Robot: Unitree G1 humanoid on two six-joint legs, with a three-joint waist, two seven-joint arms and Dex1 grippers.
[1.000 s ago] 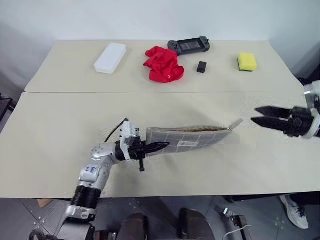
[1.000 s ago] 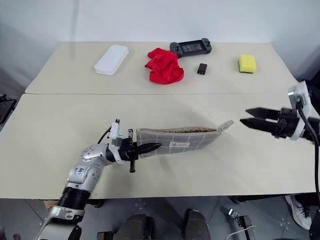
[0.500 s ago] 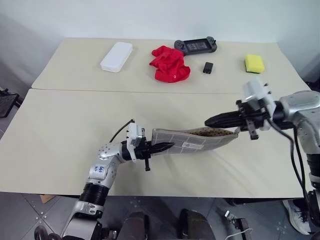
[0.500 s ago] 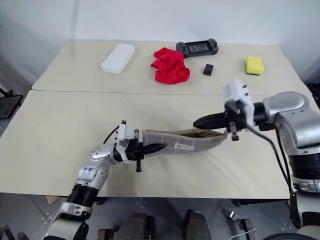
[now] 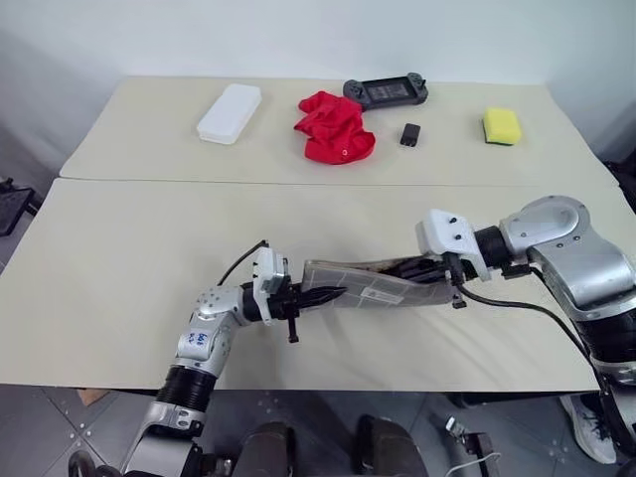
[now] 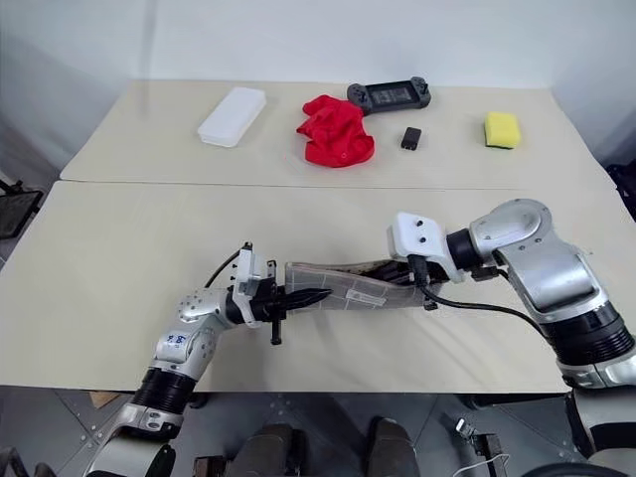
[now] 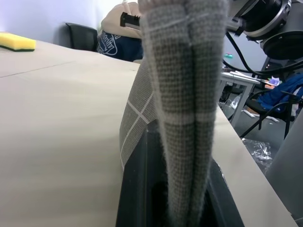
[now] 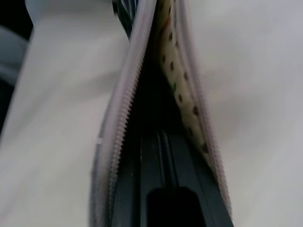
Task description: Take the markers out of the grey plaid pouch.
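The grey plaid pouch lies lengthwise just over the near table, its zipper edge gaping along the top. My left gripper is shut on the pouch's left end; the left wrist view looks along the fabric pinched between the fingers. My right gripper reaches in from the right and its shut fingers are pushed into the pouch's open mouth. In the right wrist view those black fingers lie between the zipper edge and the dotted lining. The markers are hidden inside the pouch.
On the far table lie a white plastic case, a crumpled red cloth, a dark game controller, a small black block and a yellow sponge. A seam divides the two tabletops.
My right gripper stood open past the pouch's right end; it has shut, swung left and downward, and slid into the pouch's mouth. The left gripper kept its hold.
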